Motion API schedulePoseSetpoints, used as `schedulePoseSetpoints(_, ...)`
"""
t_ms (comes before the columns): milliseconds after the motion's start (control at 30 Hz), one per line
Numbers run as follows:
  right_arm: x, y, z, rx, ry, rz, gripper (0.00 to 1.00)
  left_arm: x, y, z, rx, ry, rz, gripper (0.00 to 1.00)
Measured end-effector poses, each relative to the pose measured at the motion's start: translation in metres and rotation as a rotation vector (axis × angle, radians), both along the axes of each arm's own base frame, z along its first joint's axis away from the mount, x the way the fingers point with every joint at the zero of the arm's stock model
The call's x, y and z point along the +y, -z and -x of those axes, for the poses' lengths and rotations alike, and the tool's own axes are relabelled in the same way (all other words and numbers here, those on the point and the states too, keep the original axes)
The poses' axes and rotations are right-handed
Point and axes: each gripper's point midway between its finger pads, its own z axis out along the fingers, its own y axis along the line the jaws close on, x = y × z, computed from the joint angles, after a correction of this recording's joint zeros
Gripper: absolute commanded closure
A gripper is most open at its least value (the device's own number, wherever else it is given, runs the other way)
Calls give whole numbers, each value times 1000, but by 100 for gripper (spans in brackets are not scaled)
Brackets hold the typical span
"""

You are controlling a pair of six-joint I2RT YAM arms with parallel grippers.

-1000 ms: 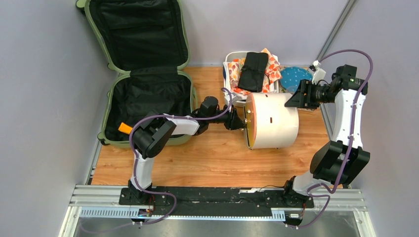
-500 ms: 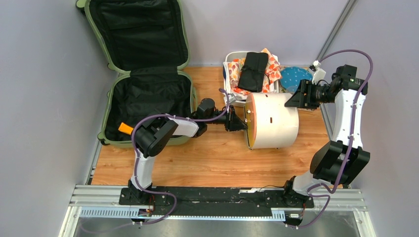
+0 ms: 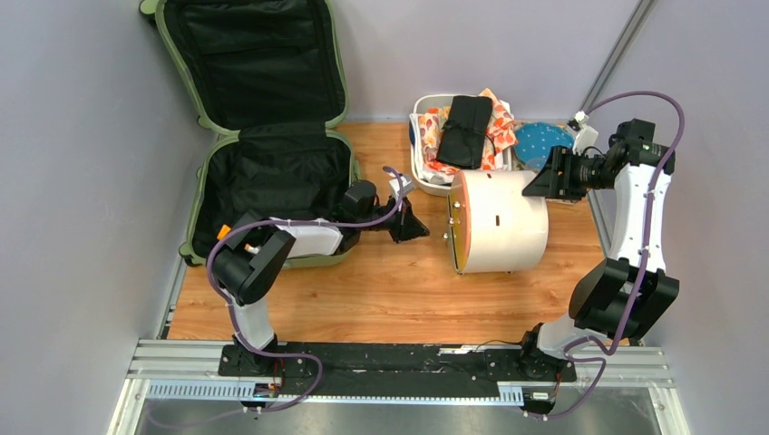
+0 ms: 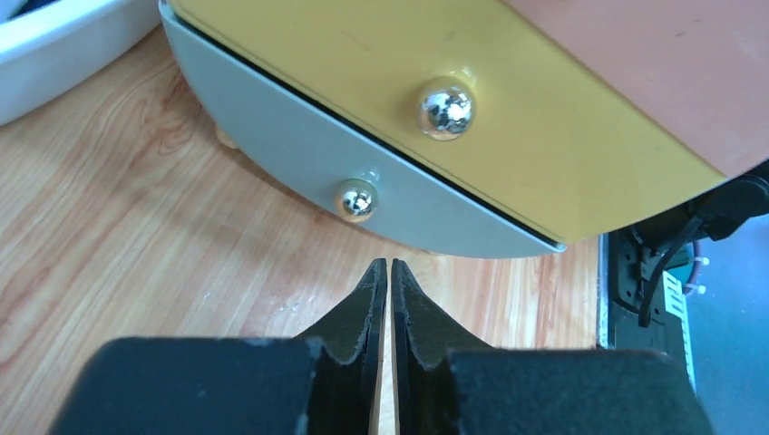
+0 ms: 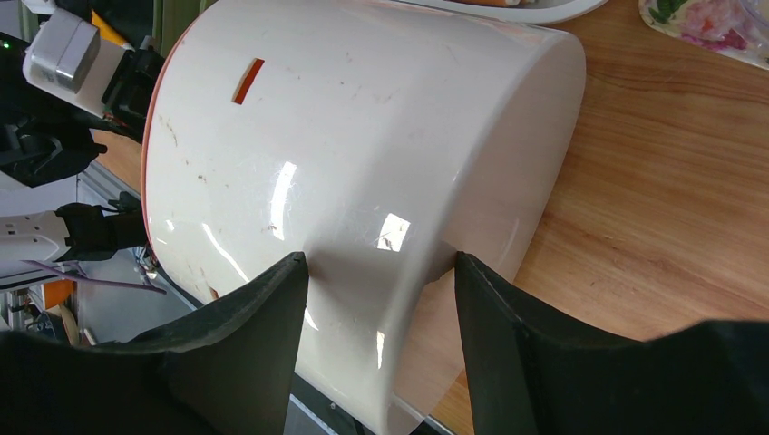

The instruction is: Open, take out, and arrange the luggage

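The top view overlooks the whole counter [image 3: 399,290]; cameras behind the left tool [image 4: 389,265] and right tool [image 5: 379,263] closely face the white drum [image 3: 503,222] from opposite sides.

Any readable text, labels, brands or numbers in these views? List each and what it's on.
No text can be read in any view.
Small white tag, right side of the left wrist view: print too small to read.
Luggage: no lettering visible.
Cream cylinder: no lettering visible.
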Motion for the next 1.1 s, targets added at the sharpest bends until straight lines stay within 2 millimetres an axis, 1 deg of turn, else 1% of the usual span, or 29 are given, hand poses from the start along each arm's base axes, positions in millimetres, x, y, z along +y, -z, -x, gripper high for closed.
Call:
schedulePoseSetpoints(133,0,0,0,1,1,-3,39,-8,15,-4,35,-18,-26,89)
schedulePoseSetpoints(233,0,0,0,3,3,-4,39,-21,29,-10,72,-30,-40,89)
schedulePoseSetpoints(333,0,1,0,5,5,-6,39,-35,36,-16,96,-34,-37,89)
schedulePoseSetpoints(400,0,1,0,7,7,-7,39,-44,37,-18,104,-31,-28,89)
schedulePoseSetpoints(500,0,1,-1,11,11,-10,39,-53,31,-23,101,-35,-3,88)
schedulePoseSetpoints(600,1,1,-1,14,12,-14,39,-60,29,-21,110,-30,7,85)
schedulePoseSetpoints(667,1,1,-2,15,13,-15,39,-59,30,-21,117,-34,6,80)
schedulePoseSetpoints(700,1,1,-2,16,14,-16,39,-59,31,-21,120,-35,7,72)
schedulePoseSetpoints(767,1,1,-2,17,15,-17,39,-54,32,-22,127,-42,13,65)
schedulePoseSetpoints(800,1,1,-2,18,14,-19,39,-50,32,-22,134,-47,12,59)
schedulePoseSetpoints(933,1,1,-2,19,14,-21,39,-20,30,-15,163,-57,-11,48)
schedulePoseSetpoints(967,1,1,-2,19,14,-21,39,-11,26,-14,157,-58,-14,46)
schedulePoseSetpoints(1033,1,1,-2,19,14,-21,39,2,11,-10,129,-45,-8,38)
schedulePoseSetpoints(1067,1,1,-2,20,14,-21,39,7,0,-10,100,-40,0,35)
schedulePoseSetpoints(1100,1,1,-2,19,14,-21,39,12,-13,-12,64,-35,13,29)
